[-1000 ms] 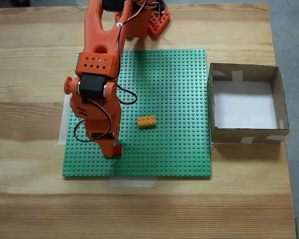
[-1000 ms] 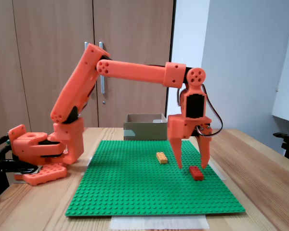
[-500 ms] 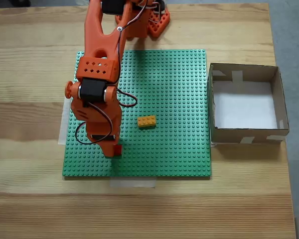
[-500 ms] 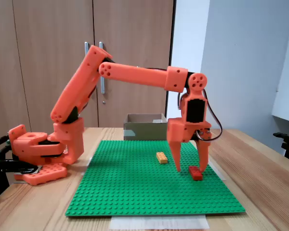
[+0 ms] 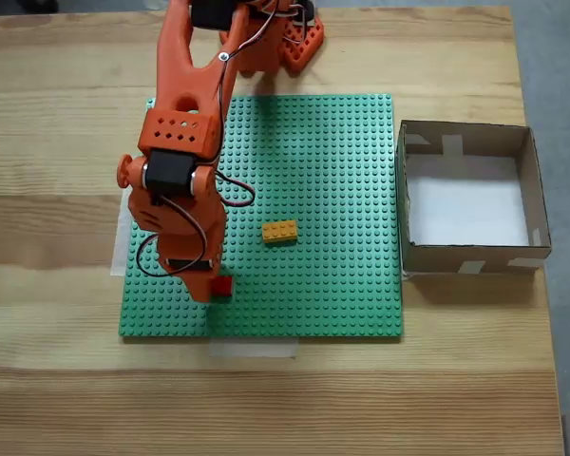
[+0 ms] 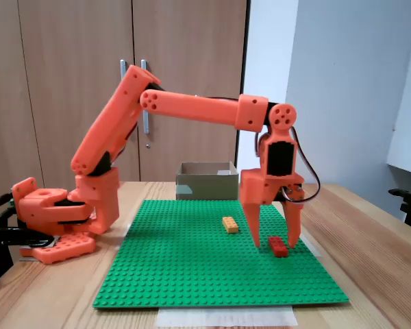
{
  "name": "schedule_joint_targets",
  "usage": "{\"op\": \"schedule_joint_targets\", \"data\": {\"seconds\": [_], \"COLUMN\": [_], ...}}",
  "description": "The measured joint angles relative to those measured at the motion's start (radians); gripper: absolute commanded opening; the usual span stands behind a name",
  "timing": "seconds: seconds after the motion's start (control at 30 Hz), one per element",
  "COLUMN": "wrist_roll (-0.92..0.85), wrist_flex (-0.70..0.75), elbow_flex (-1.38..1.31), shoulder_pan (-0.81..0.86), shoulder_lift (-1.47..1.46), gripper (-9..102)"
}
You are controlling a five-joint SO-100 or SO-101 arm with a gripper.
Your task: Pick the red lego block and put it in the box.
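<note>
The red lego block (image 6: 279,247) lies on the green baseplate (image 6: 192,267), toward its near right part in the side fixed view. My orange gripper (image 6: 275,244) points straight down and is open, one finger on either side of the block, tips close to the plate. From above, the arm covers most of the gripper (image 5: 209,288), and only the right part of the red lego block (image 5: 224,285) peeks out beside it. The box (image 5: 467,256), brown cardboard with a white floor, stands off the plate's right edge, and at the back as the box (image 6: 207,182) in the side view.
An orange-yellow brick (image 5: 279,231) sits on the baseplate (image 5: 342,161), right of and a little above the gripper; it is also behind the gripper as the brick (image 6: 229,224). The arm's base (image 6: 55,219) stands at the plate's far end. Wooden table (image 5: 380,399) all around.
The gripper has come down a little over the red block, so its fingers now straddle it. The block, the other brick and the box have not moved.
</note>
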Motion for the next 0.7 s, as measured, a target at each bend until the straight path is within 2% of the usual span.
{"op": "schedule_joint_targets", "data": {"seconds": [0.7], "wrist_roll": [0.0], "wrist_flex": [-0.04], "elbow_flex": [0.0], "shoulder_pan": [0.008], "shoulder_lift": [-0.008], "gripper": [25]}}
